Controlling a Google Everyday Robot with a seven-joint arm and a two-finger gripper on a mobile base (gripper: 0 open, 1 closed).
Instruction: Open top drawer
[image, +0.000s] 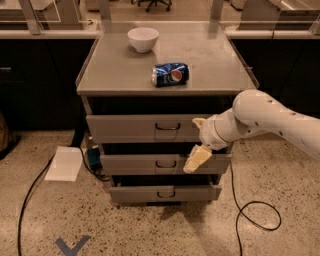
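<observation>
The top drawer (125, 129) is the widest grey front of the cabinet, just under the grey top, with a dark gap above it. Its small dark wire handle (167, 126) sits at the front centre. My gripper (197, 141) hangs in front of the cabinet, just right of the handle and not touching it. It is open and empty. One cream finger (199, 122) lies at the height of the top drawer front, and the other (196, 159) reaches down over the middle drawer (135, 164). The bottom drawer (140, 194) is below.
A white bowl (143, 38) and a lying blue Pepsi can (170, 74) are on the cabinet top. A sheet of paper (64, 163) and a black cable (30, 200) lie on the floor to the left. Another cable (252, 215) loops at the right. Dark counters stand behind.
</observation>
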